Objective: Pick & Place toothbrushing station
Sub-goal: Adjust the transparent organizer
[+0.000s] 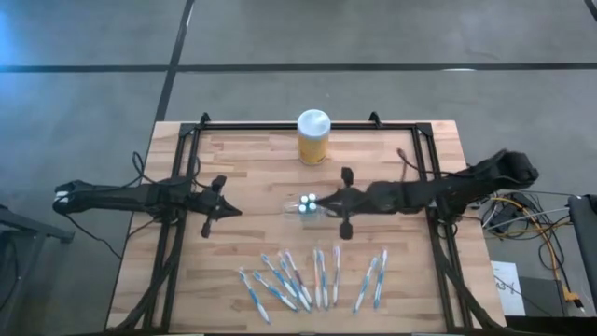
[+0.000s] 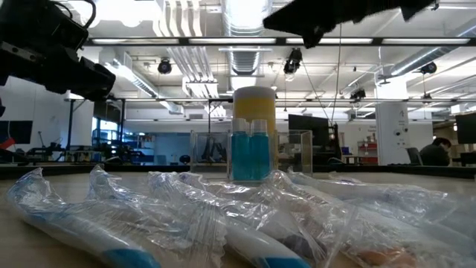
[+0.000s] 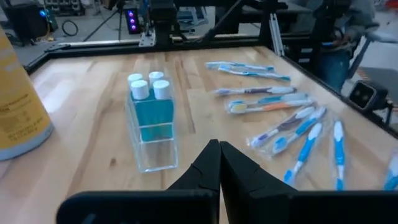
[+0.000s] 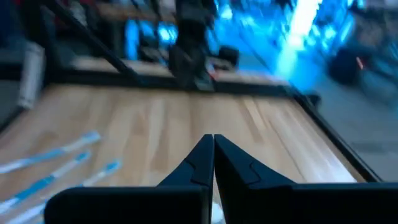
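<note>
Plastic holder [image 3: 152, 127] with its white-capped tubes [image 3: 148, 86] stands mid-desk [image 1: 252, 168] between both clenched, empty tools, left tool [image 1: 229, 211] and right tool [image 1: 322, 203], and looks light, rigid, slick, best pinched across its narrow walls.

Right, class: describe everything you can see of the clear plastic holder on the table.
The clear plastic holder is a small, see-through rectangular box standing upright on the wooden table. It holds four blue tubes with white caps, two by two. It sits mid-table, apart from the yellow jar and the wrapped toothbrushes. From above, the right gripper hangs by it with fingers shut; whether they touch is unclear.
</note>
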Motion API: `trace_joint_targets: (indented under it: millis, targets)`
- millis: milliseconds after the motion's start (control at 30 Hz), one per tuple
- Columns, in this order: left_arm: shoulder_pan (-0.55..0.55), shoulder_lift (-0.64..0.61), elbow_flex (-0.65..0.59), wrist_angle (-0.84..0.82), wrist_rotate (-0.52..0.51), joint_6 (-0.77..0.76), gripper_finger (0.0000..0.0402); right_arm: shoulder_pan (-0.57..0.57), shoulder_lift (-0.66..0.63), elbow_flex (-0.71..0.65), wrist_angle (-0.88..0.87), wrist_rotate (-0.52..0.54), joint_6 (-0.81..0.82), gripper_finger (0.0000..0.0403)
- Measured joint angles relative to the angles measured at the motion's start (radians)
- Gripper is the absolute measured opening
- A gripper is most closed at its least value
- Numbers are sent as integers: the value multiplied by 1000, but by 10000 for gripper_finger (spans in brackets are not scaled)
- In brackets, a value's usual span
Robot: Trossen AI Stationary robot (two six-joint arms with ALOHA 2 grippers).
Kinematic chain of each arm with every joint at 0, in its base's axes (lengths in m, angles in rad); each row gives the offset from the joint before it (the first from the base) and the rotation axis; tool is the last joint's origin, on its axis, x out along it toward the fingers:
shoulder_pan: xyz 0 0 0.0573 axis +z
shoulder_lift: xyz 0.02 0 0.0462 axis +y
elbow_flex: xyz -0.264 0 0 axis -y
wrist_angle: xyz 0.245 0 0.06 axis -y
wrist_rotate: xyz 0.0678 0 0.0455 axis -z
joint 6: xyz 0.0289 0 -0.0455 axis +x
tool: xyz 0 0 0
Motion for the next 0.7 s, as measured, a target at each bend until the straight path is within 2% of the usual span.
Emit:
trace_joint_targets:
  millis: [100,200,333,400,533,700]
  targets:
    - [0,-3,0,31,-10,-32,5,-64,-60,-117,127,-30,-3,8]
    - [2,-5,20,51,-45,-37,5,-127,-132,-193,131,-33,22,8]
    - [8,-17,42,94,-243,3,3,-203,-216,-275,129,-108,59,8]
    - [14,-21,42,119,-311,46,4,-223,-252,-312,129,-109,61,8]
    - [35,-54,44,135,-317,64,3,-238,-305,-402,213,-115,94,8]
    - [39,-179,34,164,-261,55,4,-236,-347,-537,331,-121,148,8]
